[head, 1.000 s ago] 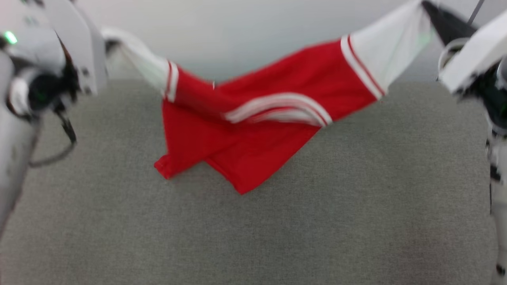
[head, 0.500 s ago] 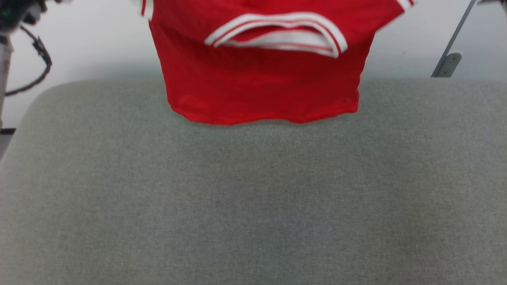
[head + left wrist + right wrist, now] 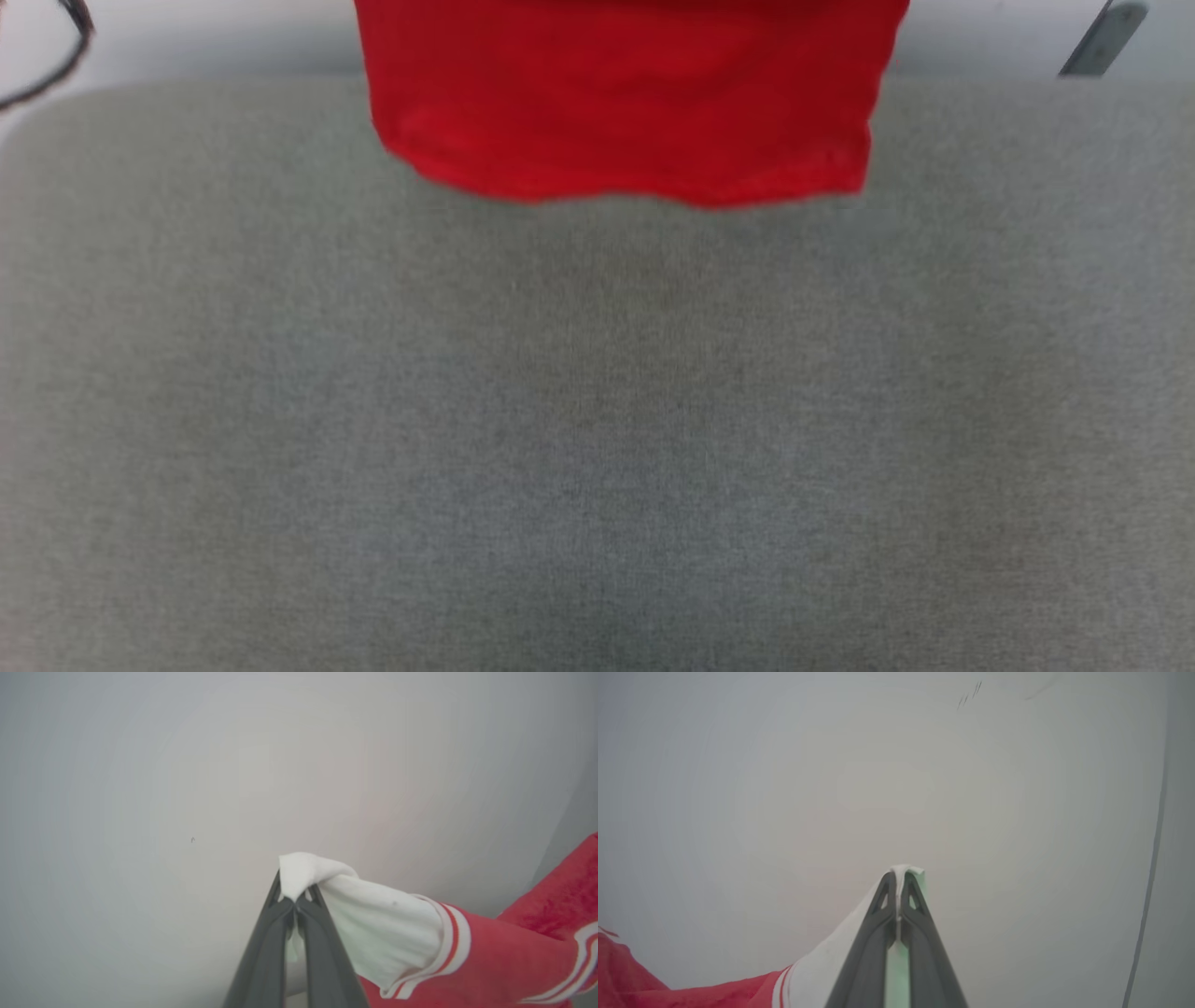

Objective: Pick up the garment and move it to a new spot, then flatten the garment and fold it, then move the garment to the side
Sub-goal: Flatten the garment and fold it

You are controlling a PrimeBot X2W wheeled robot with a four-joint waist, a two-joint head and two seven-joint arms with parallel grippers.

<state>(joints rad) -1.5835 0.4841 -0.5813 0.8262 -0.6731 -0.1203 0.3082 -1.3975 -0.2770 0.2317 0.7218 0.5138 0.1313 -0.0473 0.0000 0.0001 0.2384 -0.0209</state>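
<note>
Hanging garment, both sleeves gripped

The garment hangs red and spread at the top of the head view, its lower hem over the far part of the grey tabletop; contact with it cannot be determined. The left end effector is pressed together, pinching the tip of one white sleeve. The right end effector pinches the other white sleeve likewise.

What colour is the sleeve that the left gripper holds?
White sleeve, with red-and-white striped trim at its seam; clearest in the left wrist view.
</note>
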